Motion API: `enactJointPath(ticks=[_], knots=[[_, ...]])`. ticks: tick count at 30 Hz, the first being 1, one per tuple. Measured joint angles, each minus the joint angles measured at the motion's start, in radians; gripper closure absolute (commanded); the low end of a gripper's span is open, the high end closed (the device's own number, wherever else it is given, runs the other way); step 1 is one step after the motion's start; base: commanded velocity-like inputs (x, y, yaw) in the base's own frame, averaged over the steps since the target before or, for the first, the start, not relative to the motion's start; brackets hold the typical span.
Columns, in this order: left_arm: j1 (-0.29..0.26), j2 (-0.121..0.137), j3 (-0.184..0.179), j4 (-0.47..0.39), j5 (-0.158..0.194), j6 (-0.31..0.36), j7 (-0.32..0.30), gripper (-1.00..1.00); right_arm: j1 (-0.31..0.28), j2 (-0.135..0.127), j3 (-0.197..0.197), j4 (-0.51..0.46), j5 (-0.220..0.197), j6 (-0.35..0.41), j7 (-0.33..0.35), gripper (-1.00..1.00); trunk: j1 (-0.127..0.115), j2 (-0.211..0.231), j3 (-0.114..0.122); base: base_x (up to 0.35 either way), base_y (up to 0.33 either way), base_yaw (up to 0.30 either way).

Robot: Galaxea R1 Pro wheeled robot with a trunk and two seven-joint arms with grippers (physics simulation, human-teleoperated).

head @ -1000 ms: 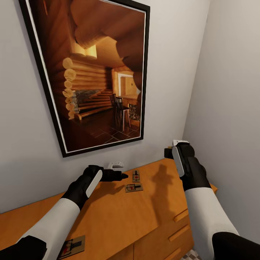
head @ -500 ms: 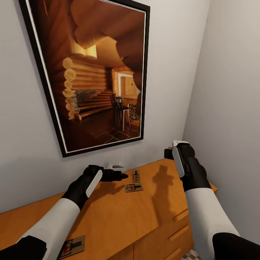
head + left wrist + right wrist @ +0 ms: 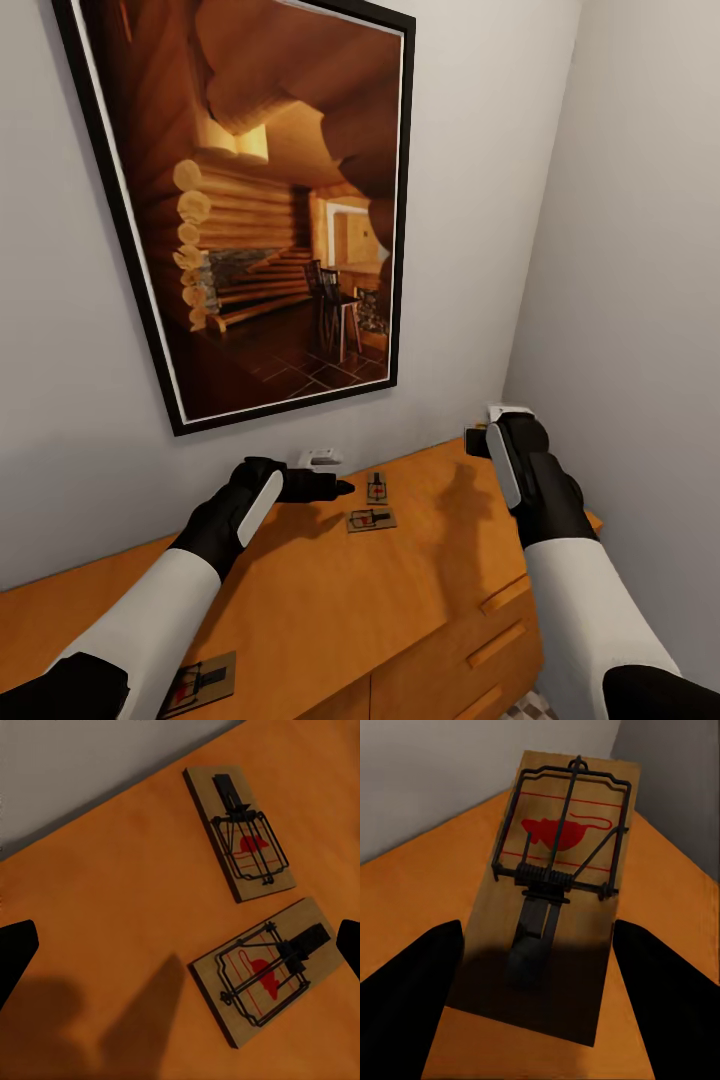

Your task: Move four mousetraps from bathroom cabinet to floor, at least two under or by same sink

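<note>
Nearby, framed picture (image 3: 265, 200)

The head camera is looking forward and down from above both arms, taking in the wall and the cabinet (image 3: 330, 590) top from some way off. The left wrist camera is looking down close onto the cabinet top near its back edge, sharing two mousetraps (image 3: 259, 982) with the head view. The right wrist camera is peering along the right hand (image 3: 536, 1005), very near one trap (image 3: 559, 870) by the cabinet's right back corner.
</note>
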Motion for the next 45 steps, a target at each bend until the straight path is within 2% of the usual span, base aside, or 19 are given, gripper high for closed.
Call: enactJointPath(ticks=[2,5,9,17,45], knots=[[0.000,0.000,0.000,0.000,0.000,-0.001,0.000,-1.00,0.019,-0.017,0.000,-0.002,0.002,0.000,0.000,1.00,0.000,0.000,0.000,0.000,0.000,0.000],[0.000,0.000,0.000,-0.002,0.001,-0.001,-0.001,-1.00,0.032,-0.028,0.000,-0.003,0.000,0.000,0.001,1.00,0.000,0.000,0.000,-0.004,0.000,0.000],[0.000,0.001,0.000,-0.002,0.007,0.001,-0.001,-1.00,0.039,-0.034,0.001,-0.003,-0.002,0.000,0.000,1.00,0.000,0.000,0.000,-0.149,0.000,0.000],[0.000,0.002,0.000,0.002,0.008,0.003,-0.001,-1.00,0.042,-0.034,0.001,0.000,0.001,0.000,-0.003,1.00,0.000,0.000,0.000,-0.131,0.000,0.000],[0.000,-0.003,0.007,-0.007,0.009,-0.009,0.003,-1.00,0.042,-0.035,0.002,0.004,0.000,0.000,-0.003,1.00,0.000,0.000,0.000,-0.004,0.000,0.000]])
